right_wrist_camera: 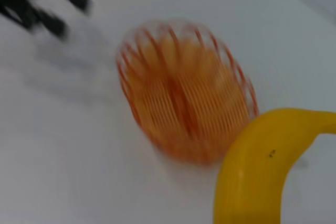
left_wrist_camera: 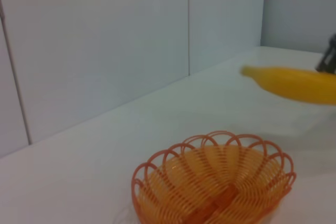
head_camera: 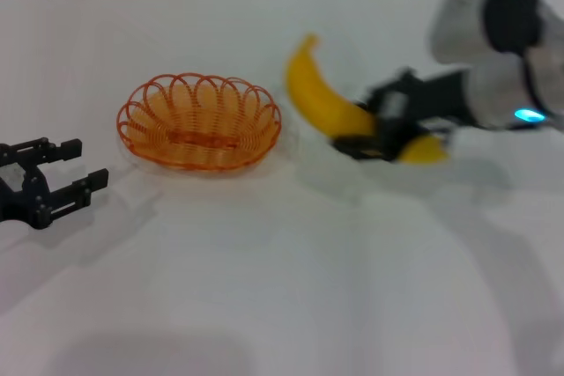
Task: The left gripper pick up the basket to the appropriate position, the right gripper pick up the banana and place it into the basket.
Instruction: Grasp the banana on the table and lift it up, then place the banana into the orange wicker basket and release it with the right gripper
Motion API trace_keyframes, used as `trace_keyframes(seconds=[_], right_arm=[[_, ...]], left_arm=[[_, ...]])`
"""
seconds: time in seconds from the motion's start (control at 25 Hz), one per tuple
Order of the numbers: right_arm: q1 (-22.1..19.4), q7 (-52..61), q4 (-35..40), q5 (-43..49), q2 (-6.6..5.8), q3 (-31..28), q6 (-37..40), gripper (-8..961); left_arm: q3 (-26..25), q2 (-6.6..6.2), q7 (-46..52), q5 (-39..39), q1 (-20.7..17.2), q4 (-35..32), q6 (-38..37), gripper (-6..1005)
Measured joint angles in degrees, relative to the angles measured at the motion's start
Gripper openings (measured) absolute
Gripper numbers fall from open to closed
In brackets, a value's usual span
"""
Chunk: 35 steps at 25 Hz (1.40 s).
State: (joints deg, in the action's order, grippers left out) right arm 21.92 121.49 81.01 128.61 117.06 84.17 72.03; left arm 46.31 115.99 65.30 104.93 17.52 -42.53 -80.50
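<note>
Head looks down; both wrists share the basket (head_camera: pixel 199 122).

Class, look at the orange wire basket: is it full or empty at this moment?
Empty. The basket shows only bare wire inside; the banana is outside it, gripped by the right hand. The left hand sits open beside the basket.

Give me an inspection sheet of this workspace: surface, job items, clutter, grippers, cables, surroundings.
Surface: white table, plain.
Basket: on the table, empty, upright.
Banana: held off the table, to the right of the basket, not yet in it.
Clutter: nothing seen.
Left gripper: open, empty, left of the basket, apart from it.
Right gripper: shut on the banana.
Cables: nothing seen.
Surroundings: white panelled wall behind the table.
</note>
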Motion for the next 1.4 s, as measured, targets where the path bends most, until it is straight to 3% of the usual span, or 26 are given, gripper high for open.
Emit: trace_keyframes(seconds=[0.12,0.16,0.56,0.96,1.4], right_arm=[[4.88,-1.42,-3.71,-2.48,-0.02,4.12,-4.93,489],[8.88,-1.60,-7.16,-3.72,0.02,7.22,-8.25,490],[21.31,-1.59,-21.80,-9.90,0.20,18.76,-24.80,499],[22.48,-1.25,-25.62,-11.25,0.61,24.40,-32.04,509],[19.84,-1.80,-24.47,-14.03,0.48,27.00,-35.44,519]], left_arm=[[0.00,0.04,0.00,0.00,0.15,-0.11,0.00,571],[0.03,0.04,0.00,0.00,0.26,-0.10,-0.01,571],[0.56,0.05,0.00,0.08,1.65,0.10,-0.01,570],[0.62,0.19,0.00,0.84,2.57,0.25,-0.01,570],[0.62,0.28,0.00,1.42,2.46,0.27,-0.01,570]])
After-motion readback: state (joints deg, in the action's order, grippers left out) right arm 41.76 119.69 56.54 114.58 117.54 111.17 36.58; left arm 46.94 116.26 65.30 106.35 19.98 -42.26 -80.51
